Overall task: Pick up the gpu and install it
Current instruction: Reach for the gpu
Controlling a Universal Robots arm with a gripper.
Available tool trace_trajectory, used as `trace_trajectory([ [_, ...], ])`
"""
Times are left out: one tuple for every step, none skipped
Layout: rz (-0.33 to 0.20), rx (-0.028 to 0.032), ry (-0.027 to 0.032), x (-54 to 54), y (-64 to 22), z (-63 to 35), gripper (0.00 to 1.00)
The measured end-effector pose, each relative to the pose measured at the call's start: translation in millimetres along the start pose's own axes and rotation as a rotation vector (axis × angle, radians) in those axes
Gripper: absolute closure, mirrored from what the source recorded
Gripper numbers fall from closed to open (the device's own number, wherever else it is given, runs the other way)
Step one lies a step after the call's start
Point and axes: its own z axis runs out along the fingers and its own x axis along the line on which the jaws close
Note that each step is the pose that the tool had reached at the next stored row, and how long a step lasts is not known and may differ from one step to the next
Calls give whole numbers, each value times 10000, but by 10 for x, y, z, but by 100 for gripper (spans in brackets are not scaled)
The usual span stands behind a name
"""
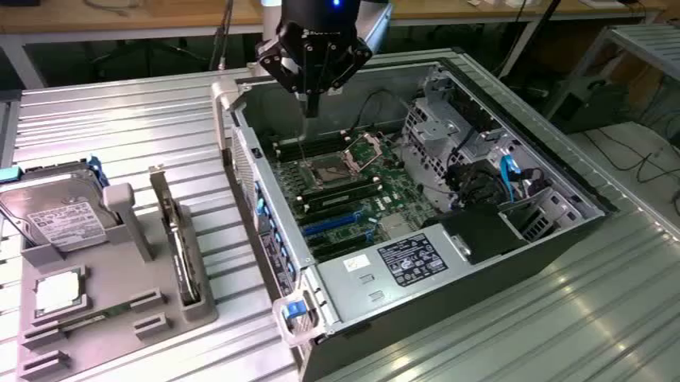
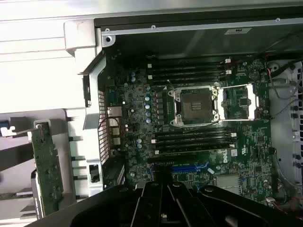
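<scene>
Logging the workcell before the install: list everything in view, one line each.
table: one, silver slats, under everything
holder: one, grey, on the table
gpu: one, dark, standing on edge in the holder
hard drive: one, silver with white label, propped in the holder
chip: one, silver, flat in the holder
computer case: one, dark, open on the table
motherboard: one, green, inside the computer case
power supply: one, silver, inside the computer case
gripper: one, black, shut, above the motherboard
</scene>
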Motion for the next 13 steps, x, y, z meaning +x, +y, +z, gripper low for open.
trace_trajectory([
  [1, -3, -1, 33, -3, 0, 89],
  [0, -6, 1, 117, -9, -3, 89],
  [0, -10, 0, 206, -16, -6, 89],
  [1, -18, 1, 285, -21, -8, 89],
  [2, -27, 1, 331, -25, -9, 89],
  [1, -33, 2, 371, -28, -10, 89],
  [0, -42, 2, 427, -32, -12, 89],
  [3, -49, 3, 471, -36, -13, 89],
  [3, -57, 5, 526, -40, -15, 89],
  [1, -64, 5, 570, -43, -16, 89],
  [2, -71, 5, 623, -47, -17, 89],
  [4, -76, 5, 665, -50, -18, 89],
  [3, -81, 6, 708, -53, -19, 89],
])
